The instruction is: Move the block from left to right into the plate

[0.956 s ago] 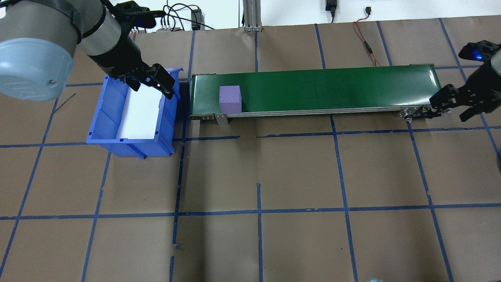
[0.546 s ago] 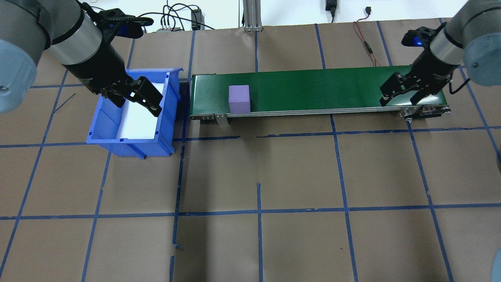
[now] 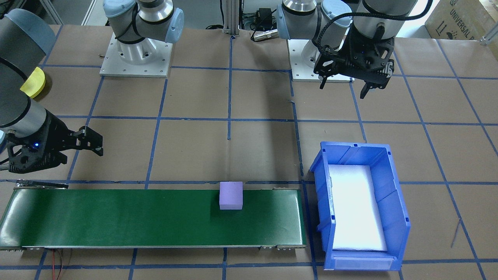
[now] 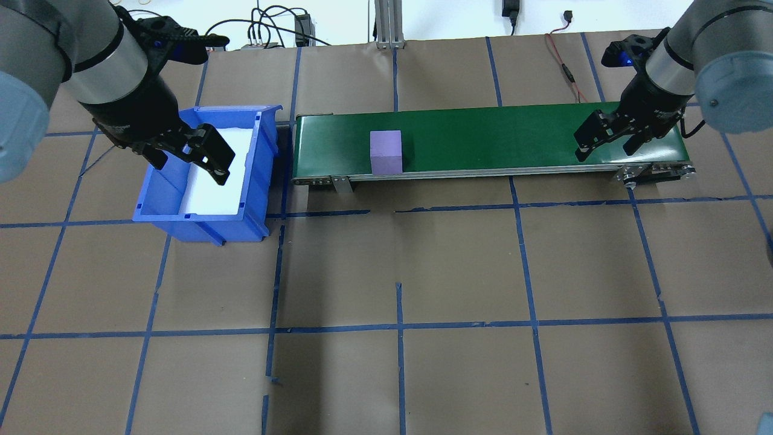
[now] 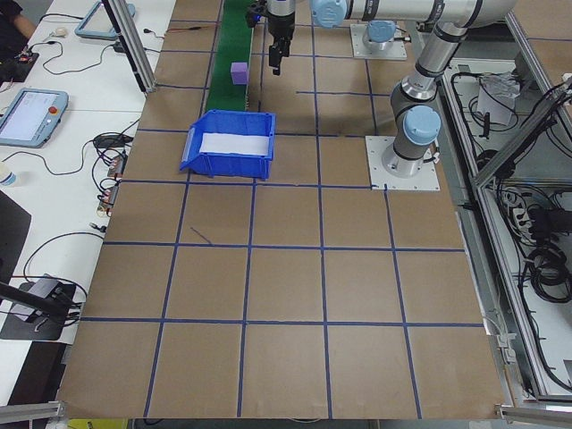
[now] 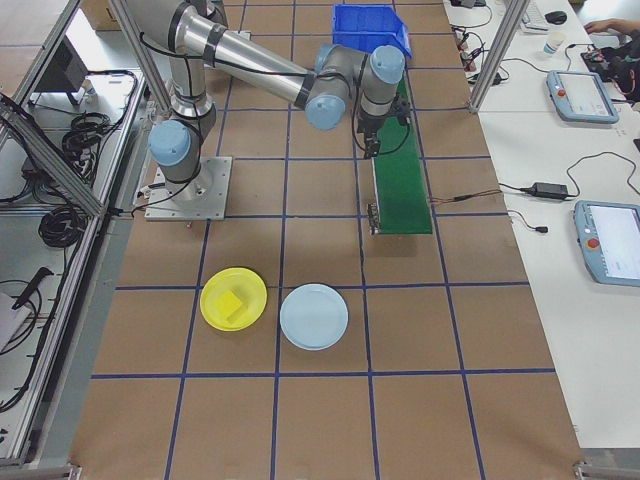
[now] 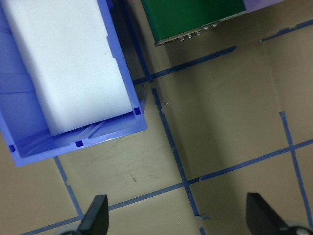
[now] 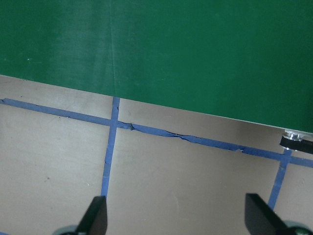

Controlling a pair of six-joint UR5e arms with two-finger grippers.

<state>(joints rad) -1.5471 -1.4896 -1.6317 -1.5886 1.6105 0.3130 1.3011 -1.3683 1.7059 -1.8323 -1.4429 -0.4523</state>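
A purple block (image 4: 386, 151) rests on the green conveyor belt (image 4: 495, 136), in its left part, with nothing touching it; the front-facing view shows the same block (image 3: 231, 195). My left gripper (image 4: 188, 162) hangs open and empty above the paper beside the blue bin (image 4: 199, 219), well left of the block. Far to the right, my right gripper (image 4: 607, 148) is open and empty above the paper just in front of the belt's right part. In the right wrist view its fingertips (image 8: 96, 215) frame the belt's edge and brown paper. A light blue plate (image 6: 314, 316) and a yellow plate (image 6: 233, 298) lie on the table's right side.
The blue bin (image 3: 393, 202) holds a white foam pad (image 3: 356, 208) and stands against the belt's left end. A yellow piece sits in the yellow plate. Red and black cables (image 4: 564, 66) run behind the belt. Brown paper with blue tape lines covers the table.
The purple block has travelled right along the belt. My right gripper swung in from beyond the belt's right end to above the paper in front of the belt. My left gripper drifted left and nearer over the paper beside the bin.
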